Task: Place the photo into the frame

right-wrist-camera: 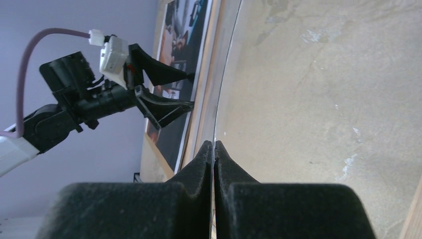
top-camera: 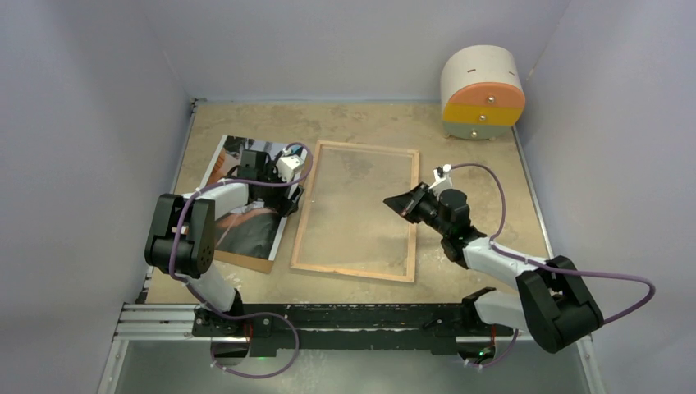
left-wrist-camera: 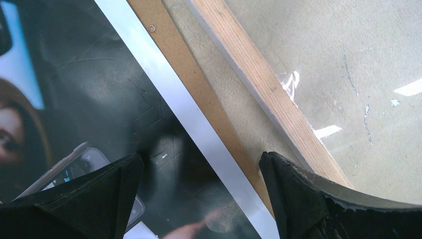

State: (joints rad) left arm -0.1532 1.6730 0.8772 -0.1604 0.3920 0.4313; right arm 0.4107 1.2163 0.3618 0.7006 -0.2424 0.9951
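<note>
Photo (left-wrist-camera: 99, 99) white-bordered on hardboard (left-wrist-camera: 199, 94), seen in all views

Whole table (top-camera: 369, 123) is looked down on from above and behind. Left wrist cam is pointed close-in toward 2 o'clock, right one toward 10; frame (top-camera: 369, 148) and photo (top-camera: 254, 234) are shared by all.

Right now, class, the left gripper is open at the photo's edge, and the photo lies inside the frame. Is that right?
Not quite. The photo lies outside the frame, beside it on the brown board, as the top external view shows. The left gripper is indeed open at the photo's edge.
</note>
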